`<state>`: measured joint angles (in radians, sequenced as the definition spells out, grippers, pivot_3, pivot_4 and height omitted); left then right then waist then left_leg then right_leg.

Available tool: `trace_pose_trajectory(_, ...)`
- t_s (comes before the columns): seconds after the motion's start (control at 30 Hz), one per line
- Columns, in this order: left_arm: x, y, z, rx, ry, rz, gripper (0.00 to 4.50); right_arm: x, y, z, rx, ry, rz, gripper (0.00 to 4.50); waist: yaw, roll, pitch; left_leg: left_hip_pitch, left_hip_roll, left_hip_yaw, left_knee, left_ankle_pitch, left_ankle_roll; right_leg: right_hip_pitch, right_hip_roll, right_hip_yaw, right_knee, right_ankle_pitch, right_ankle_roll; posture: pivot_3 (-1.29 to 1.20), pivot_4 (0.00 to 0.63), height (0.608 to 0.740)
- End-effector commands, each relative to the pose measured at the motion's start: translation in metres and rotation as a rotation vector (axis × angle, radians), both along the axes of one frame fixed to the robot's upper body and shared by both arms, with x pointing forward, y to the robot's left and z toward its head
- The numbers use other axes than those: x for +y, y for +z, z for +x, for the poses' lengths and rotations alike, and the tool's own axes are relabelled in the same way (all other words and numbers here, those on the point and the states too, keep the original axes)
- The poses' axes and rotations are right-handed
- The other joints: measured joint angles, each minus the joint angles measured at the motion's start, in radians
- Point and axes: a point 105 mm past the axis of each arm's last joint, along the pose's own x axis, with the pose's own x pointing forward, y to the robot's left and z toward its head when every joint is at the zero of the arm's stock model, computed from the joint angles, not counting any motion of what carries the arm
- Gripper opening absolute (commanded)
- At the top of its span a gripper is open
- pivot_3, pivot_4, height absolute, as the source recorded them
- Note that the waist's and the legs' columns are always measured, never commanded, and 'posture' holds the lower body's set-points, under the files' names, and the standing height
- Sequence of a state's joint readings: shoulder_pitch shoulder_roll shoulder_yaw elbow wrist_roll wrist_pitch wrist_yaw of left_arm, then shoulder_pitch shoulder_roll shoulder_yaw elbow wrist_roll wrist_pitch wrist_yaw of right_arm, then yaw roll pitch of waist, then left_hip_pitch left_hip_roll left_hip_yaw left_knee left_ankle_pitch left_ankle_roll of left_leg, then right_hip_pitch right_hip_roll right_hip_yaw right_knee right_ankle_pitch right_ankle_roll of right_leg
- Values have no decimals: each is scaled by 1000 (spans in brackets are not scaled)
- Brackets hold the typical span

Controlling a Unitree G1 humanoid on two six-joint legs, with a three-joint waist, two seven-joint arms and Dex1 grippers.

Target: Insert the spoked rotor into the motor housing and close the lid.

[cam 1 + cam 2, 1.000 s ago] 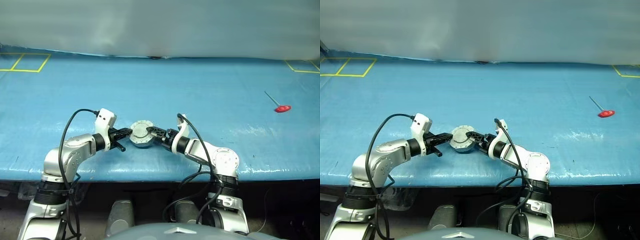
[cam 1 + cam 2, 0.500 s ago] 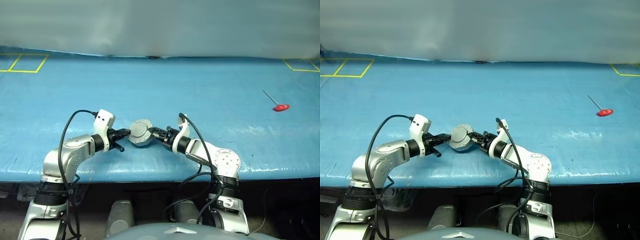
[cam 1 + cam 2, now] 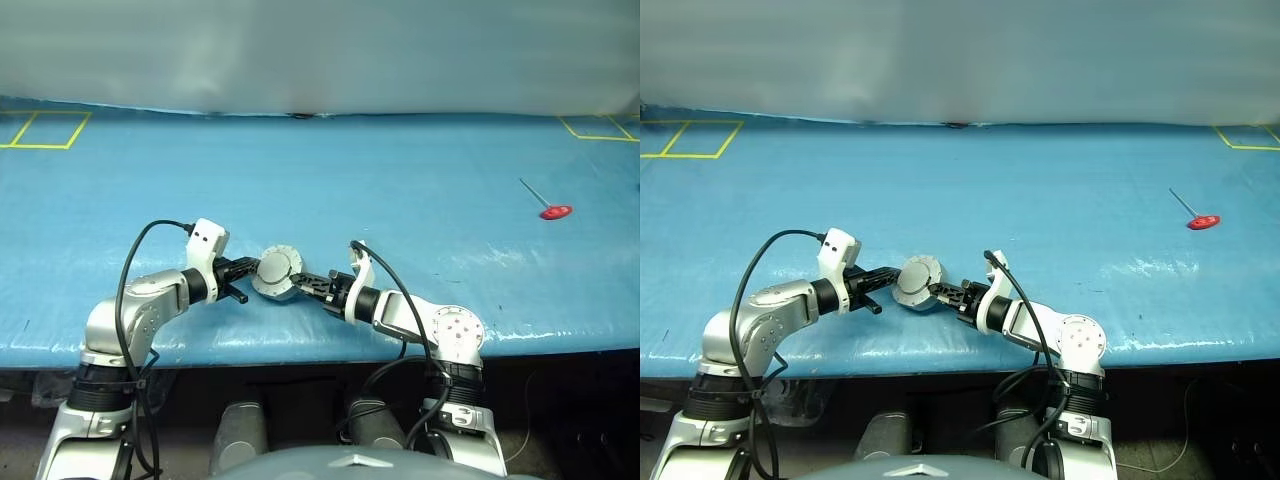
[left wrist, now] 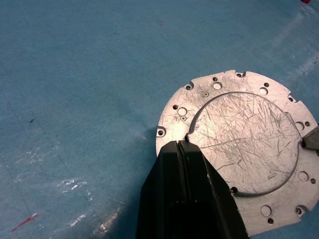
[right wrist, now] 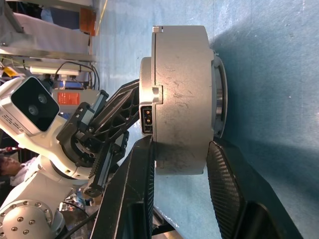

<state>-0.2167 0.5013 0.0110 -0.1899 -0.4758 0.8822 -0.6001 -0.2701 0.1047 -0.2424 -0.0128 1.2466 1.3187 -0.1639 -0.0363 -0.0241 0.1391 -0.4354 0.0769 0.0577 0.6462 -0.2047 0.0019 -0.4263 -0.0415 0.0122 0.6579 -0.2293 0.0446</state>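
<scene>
Notably scratched round metal lid (image 4: pixel 244 144) (holes rimming)

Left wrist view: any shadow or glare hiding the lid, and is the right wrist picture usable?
Left wrist view: the lid is evenly lit, scratches crisp, no glare; a dark shadow falls on the blue table beside the left gripper. Right wrist view: the motor housing is sharp, its shadow darkening the table, background clutter soft.

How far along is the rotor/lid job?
Looks nearly done: the lid lies shut on the motor housing, so the rotor is presumably inside, unseen. In hand: the right end effector straddles the housing; the shut left end effector rests on the lid. Left: release.
</scene>
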Motion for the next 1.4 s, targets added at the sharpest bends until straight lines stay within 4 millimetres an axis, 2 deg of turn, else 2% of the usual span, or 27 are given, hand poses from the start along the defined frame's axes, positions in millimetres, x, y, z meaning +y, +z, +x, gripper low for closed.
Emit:
trace_pose_trajectory(0.03, -18, -13, -11, 61, -72, -22, 0, 31, 9, -14, 1, 79, 91, 1181, 0, 0, 0, 0, 0, 0, 0, 0, 0, 0, 0, 0, 0, 0, 0, 0, 150, 740)
trace_pose_trajectory(0.2, -15, -7, -9, 36, -51, -50, 0, 29, 7, -13, 8, 62, 88, 1181, 0, 0, 0, 0, 0, 0, 0, 0, 0, 0, 0, 0, 0, 0, 0, 0, 150, 740)
trace_pose_trajectory(0.43, -4, 28, -8, -101, 73, -208, 0, 22, 2, -7, 41, -20, 102, 1180, -2, 0, 1, -4, 0, 0, 0, 0, 0, -3, 1, 0, 0, 0, 0, 0, 150, 740)
trace_pose_trajectory(0.6, 5, 50, -17, -192, 192, -337, 0, 21, 2, -8, 51, -35, 121, 1180, -2, 0, 1, -10, 0, -2, 0, 0, 0, -7, 2, 0, 0, 3, -3, 0, 150, 740)
trace_pose_trajectory(0.67, 12, 55, -21, -213, 267, -392, 0, 21, 2, -8, 54, -35, 127, 1180, -1, 0, 2, -11, 0, -2, 0, 0, 0, -8, 3, 0, -1, 6, 1, 0, 150, 740)
trace_pose_trajectory(0.77, 20, 59, -28, -231, 358, -476, 0, 20, 3, -8, 56, -35, 138, 1180, -1, 0, 2, -11, 1, -2, 0, 0, 1, -8, 3, 0, -1, 6, 1, 0, 150, 740)
trace_pose_trajectory(0.83, 28, 64, -37, -232, 440, -630, 0, 20, 7, -6, 62, -50, 178, 1179, -2, 0, 2, -11, 1, -3, 1, 0, 1, -7, 3, 0, -1, 5, 1, 0, 150, 740)
trace_pose_trajectory(0.9, 31, 64, -47, -225, 478, -703, 0, 18, 10, -4, 66, -64, 205, 1178, 0, -3, 3, -11, 1, -3, 1, 0, 1, -7, 3, -1, -1, 5, 1, 0, 150, 740)
trace_pose_trajectory(0.97, 33, 64, -56, -221, 519, -771, 0, 17, 9, -3, 67, -67, 193, 1178, 1, -1, 4, -11, 1, -3, 2, 0, 1, -5, 3, -2, -2, 3, -3, 0, 150, 740)
trace_pose_trajectory(1.1, 31, 67, -70, -224, 547, -846, 0, 15, 4, -2, 77, -71, 170, 1178, 0, -1, 4, -10, 0, -4, 2, -1, 1, -3, 3, -1, -5, 3, -1, 0, 150, 740)
trace_pose_trajectory(1.23, 28, 57, -78, -167, 610, -927, 0, 16, 8, 1, 70, -78, 187, 1178, -1, 0, 4, -10, 1, -5, 3, 0, 1, -2, 4, -1, -11, 5, 3, 0, 150, 740)
trace_pose_trajectory(1.33, 28, 47, -80, -116, 672, -1022, 618, 15, 17, 7, 46, -98, 222, 1178, -2, 0, 4, -10, 1, -5, 3, 0, 2, -2, 4, 0, -13, 6, 4, 0, 150, 740)
trace_pose_trajectory(1.4, 27, 39, -80, -82, 705, -1080, 1235, 15, 23, 11, 28, -110, 241, 1178, -1, 0, 4, -11, 1, -5, 3, 0, 2, -2, 5, 0, -13, 6, 4, 0, 150, 740)
